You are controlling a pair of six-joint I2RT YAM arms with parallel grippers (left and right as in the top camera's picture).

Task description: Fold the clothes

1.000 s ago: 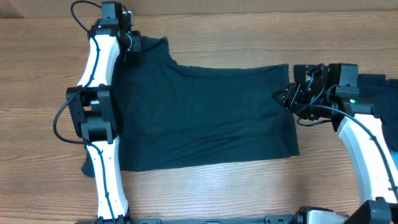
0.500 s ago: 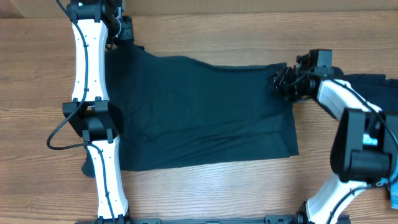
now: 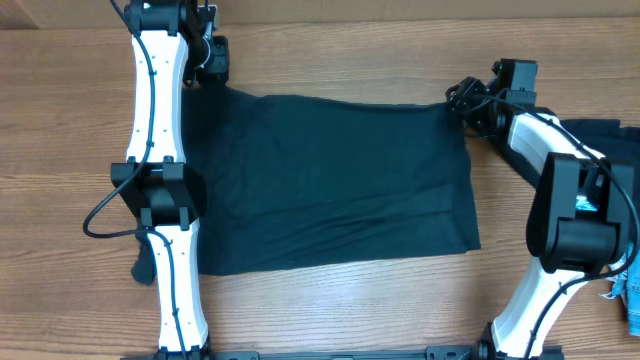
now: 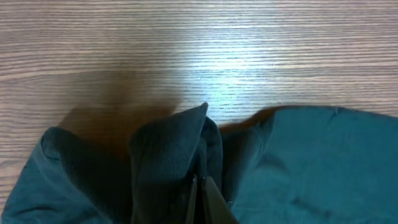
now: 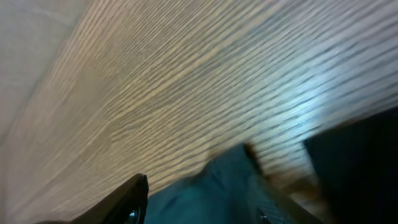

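The dark navy T-shirt (image 3: 330, 180) lies spread flat across the table, plain side up, with no white letters showing. My left gripper (image 3: 208, 66) is at the shirt's far left corner. In the left wrist view it (image 4: 199, 182) is shut on a bunched fold of the shirt (image 4: 168, 149). My right gripper (image 3: 463, 100) is at the far right corner. In the right wrist view its fingers (image 5: 202, 199) stand wide apart, with the shirt's corner (image 5: 217, 183) lying between them.
Another dark garment (image 3: 605, 135) lies at the right edge behind my right arm. A light blue piece (image 3: 632, 295) shows at the lower right edge. A dark bit of fabric (image 3: 140, 265) sticks out left of my left arm. Bare wood runs along the front.
The right gripper moved toward the far edge, from mid right edge to the far right corner. The shirt's far edge is now pulled straighter and flatter.
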